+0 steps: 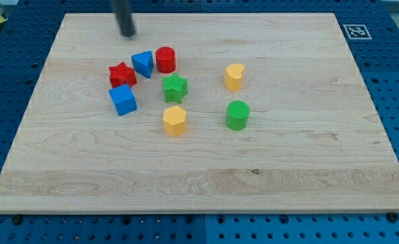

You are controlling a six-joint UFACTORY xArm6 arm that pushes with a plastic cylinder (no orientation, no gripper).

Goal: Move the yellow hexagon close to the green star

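The yellow hexagon lies near the board's middle, just below the green star, with a small gap between them. My tip is near the view's top left, well above and left of both, above the blue triangle. It touches no block.
A red cylinder, red star and blue cube cluster left of the green star. A yellow heart and green cylinder lie to the right. The wooden board has a tag at its top right corner.
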